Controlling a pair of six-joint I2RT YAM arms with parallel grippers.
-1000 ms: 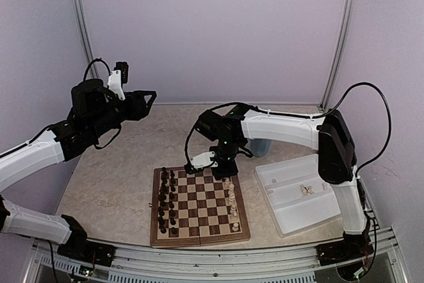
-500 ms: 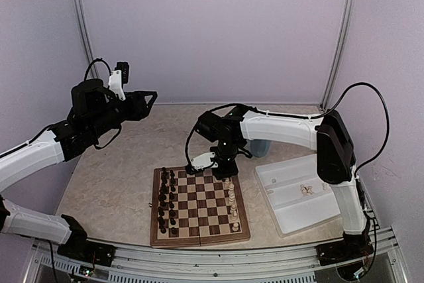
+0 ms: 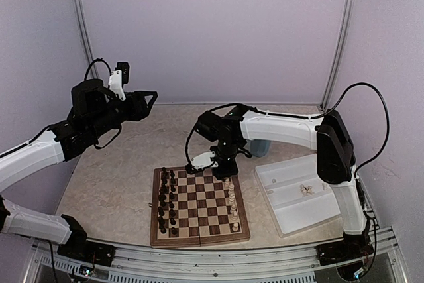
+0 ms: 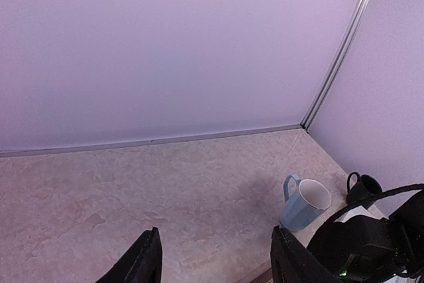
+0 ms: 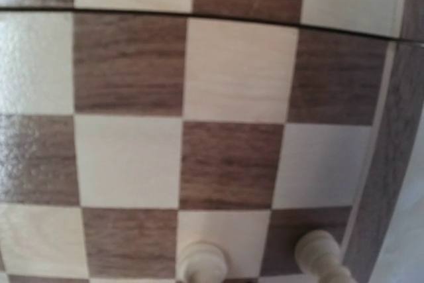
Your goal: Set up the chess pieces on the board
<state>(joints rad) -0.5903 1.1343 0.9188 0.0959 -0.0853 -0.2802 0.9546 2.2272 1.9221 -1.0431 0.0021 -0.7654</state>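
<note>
Chess pieces (image 3: pixel 232 198) line the board (image 3: pixel 200 238) toward the desk's right edge; right gripper (image 3: pixel 227 170), closure untellable, hovers just above, could topple 1. Left gripper (image 4: pixel 215 238) spread.

A beige marbled surface (image 3: pixel 112 183) is being shown across the lower middle of the top view. The board (image 3: pixel 154 220) lies flat at lower centre, and a white tray (image 3: pixel 308 215) to its right, angled and apart from it. A pale blue mug (image 4: pixel 305 202) and a small black mug (image 4: pixel 363 187) stand upright, lower right in the left wrist view.
</note>
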